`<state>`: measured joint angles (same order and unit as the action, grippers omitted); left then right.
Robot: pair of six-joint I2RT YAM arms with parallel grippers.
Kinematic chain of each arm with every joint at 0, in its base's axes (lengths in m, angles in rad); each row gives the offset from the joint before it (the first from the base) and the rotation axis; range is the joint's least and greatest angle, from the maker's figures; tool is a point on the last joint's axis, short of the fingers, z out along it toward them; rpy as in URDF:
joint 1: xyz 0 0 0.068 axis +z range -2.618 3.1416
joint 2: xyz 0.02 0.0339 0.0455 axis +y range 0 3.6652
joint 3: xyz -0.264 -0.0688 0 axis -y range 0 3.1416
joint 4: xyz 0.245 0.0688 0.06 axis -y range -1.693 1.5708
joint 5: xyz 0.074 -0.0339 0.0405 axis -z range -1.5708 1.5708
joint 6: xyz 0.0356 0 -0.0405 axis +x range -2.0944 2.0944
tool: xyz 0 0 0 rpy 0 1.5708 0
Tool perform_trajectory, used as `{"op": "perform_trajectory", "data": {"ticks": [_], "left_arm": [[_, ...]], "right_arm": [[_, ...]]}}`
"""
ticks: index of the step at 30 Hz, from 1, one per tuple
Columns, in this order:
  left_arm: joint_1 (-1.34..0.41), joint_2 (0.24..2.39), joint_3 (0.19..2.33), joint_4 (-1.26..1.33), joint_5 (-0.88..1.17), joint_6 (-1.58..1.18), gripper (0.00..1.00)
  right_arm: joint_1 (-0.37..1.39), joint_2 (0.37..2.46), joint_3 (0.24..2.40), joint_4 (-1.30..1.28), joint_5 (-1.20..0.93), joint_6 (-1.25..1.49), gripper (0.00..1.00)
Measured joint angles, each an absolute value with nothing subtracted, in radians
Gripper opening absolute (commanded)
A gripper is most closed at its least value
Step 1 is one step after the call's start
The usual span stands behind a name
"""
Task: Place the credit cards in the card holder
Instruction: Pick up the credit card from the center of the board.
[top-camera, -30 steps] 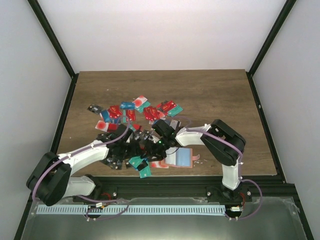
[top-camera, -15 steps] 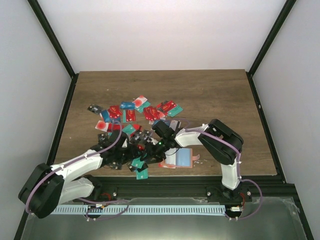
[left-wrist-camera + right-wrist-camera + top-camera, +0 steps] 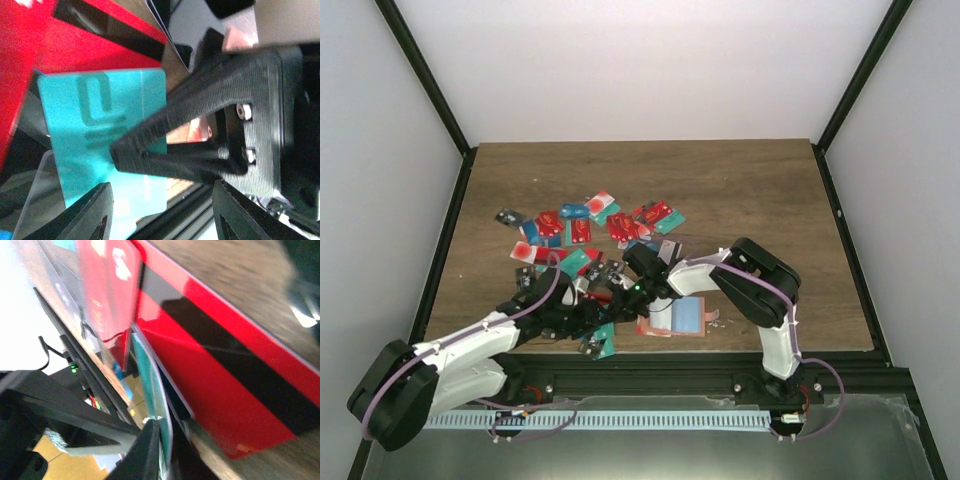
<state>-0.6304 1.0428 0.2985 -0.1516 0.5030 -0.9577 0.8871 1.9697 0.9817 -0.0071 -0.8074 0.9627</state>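
Top external view: the credit cards lie in a loose scatter on the tabletop, from its middle toward the left edge and down toward the near edge. The card holder lies flat close to the near edge, a little right of the middle, at the fringe of the scatter. Both arms reach in low over the near part of the pile, just left of the holder.

In the left wrist view, the left end effector has its fingers wide apart, with a teal card beyond them. The right end effector shows there with fingers drawn nearly together, tips at that card (whether it clamps the card cannot be told). The right wrist view shows a red card with a black stripe.
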Motion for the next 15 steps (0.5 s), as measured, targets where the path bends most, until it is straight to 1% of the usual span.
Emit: {"op": "perform_trajectory", "data": {"ticks": [6, 10, 15], "left_arm": [[-0.642, 1.014, 0.298, -0.176, 0.553, -0.953, 0.56], [-0.642, 0.984, 0.336, -0.284, 0.499, -0.930, 0.57], [-0.642, 0.929, 0.471, -0.422, 0.405, -0.887, 0.59]], "right_arm": [[0.887, 1.969, 0.991, 0.043, -0.790, 0.956, 0.01], [0.883, 1.953, 0.991, 0.028, -0.769, 0.939, 0.01], [0.853, 1.911, 0.991, -0.015, -0.757, 0.894, 0.01]]}}
